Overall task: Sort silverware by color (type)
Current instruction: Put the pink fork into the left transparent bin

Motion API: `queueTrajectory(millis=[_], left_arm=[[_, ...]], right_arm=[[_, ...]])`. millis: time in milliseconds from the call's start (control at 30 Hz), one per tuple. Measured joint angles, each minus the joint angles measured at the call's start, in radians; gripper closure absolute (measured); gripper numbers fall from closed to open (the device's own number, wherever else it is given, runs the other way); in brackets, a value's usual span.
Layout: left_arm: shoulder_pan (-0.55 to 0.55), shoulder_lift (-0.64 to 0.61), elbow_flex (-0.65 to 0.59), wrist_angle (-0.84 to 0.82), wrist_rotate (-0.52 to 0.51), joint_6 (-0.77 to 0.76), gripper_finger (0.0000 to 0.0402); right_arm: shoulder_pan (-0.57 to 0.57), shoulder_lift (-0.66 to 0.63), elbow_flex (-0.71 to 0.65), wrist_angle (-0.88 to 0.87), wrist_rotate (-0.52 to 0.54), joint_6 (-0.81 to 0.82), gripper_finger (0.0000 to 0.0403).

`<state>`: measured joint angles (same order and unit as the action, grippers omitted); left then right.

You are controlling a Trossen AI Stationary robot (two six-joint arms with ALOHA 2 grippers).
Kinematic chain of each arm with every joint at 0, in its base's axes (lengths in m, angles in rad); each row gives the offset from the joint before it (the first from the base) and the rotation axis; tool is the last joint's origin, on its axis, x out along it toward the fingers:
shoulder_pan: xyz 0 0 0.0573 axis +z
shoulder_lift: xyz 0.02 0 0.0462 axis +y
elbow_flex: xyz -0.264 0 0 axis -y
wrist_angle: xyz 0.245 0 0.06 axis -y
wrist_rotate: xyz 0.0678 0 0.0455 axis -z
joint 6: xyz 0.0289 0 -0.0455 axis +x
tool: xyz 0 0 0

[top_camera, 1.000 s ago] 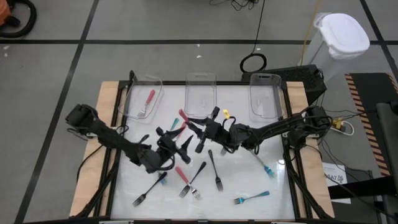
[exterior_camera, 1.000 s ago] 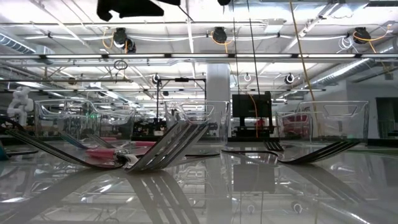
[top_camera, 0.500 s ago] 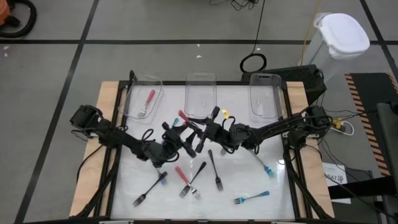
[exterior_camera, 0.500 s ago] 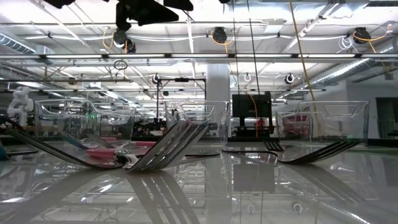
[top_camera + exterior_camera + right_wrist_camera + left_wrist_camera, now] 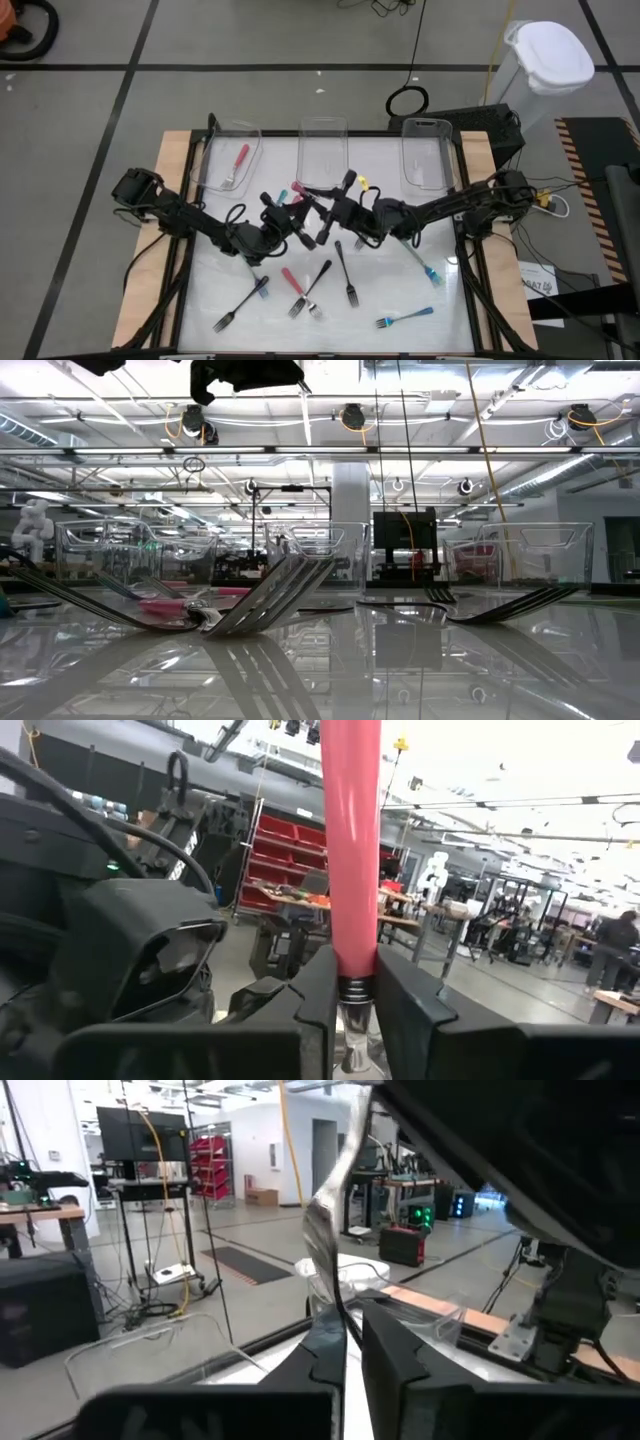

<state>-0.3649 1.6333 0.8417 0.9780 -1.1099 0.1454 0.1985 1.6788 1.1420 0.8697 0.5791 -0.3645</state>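
Silverware changes hands mid-table: the right gripper (image 5: pixel 318 210) pinches a pink fork (image 5: pixel 351 840) by its handle. The left gripper (image 5: pixel 292 218) has its fingers pressed on the tines (image 5: pixel 328 1230), likely a handover toward the far-left tray (image 5: pixel 212 165).

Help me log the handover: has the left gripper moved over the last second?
Yes. In the high view the left gripper has travelled up the picture toward the middle clear tray and shut on the pink-handled fork.

One fork (image 5: pixel 236 165) in left tray (image 5: pixel 213 152), others on table (image 5: pixel 400 300).
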Motion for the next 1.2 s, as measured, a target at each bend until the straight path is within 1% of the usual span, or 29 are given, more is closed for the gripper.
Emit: queueTrajectory(millis=[133,233,467,567,700,800,933,1033,1133,1200], left_arm=[[0.003,0.001,0.0,-0.01,-0.02,0.02,0.0388],[0.002,0.002,0.0,-0.019,0.003,0.06,0.0396],[-0.007,-0.018,0.0,-0.028,-0.013,0.082,0.0399],[-0.017,-0.024,0.0,-0.03,-0.013,0.082,0.0399],[-0.042,-0.089,0.0,-0.085,-0.021,0.082,0.0399],[-0.072,-0.167,0.0,-0.209,-0.034,0.064,0.04],[-0.103,-0.294,0.0,-0.435,-0.043,-0.029,0.04],[-0.108,-0.389,0.0,-0.614,-0.044,-0.111,0.04],[-0.098,-0.495,0.0,-0.782,-0.043,-0.199,0.04],[-0.079,-0.567,0.0,-0.883,-0.025,-0.257,0.04]], right_arm=[[0.003,0.0,0.0,-0.019,0.0,0.016,0.0331],[0.008,-0.011,0.0,-0.082,-0.007,0.059,0.0294],[0.006,-0.086,0.0,-0.281,-0.001,0.159,0.0202],[0.009,-0.121,0.0,-0.394,-0.003,0.173,0.0175],[0.017,-0.179,0.001,-0.584,0.012,0.194,0.0157],[0.021,-0.224,0.001,-0.755,0.025,0.216,0.0154],[0.032,-0.294,0.002,-0.996,0.024,0.284,0.0159],[0.046,-0.332,0.002,-1.187,0.022,0.356,0.0165],[0.065,-0.349,0.001,-1.329,0.022,0.446,0.0171],[0.077,-0.35,-0.01,-1.358,0.023,0.474,0.0175]])
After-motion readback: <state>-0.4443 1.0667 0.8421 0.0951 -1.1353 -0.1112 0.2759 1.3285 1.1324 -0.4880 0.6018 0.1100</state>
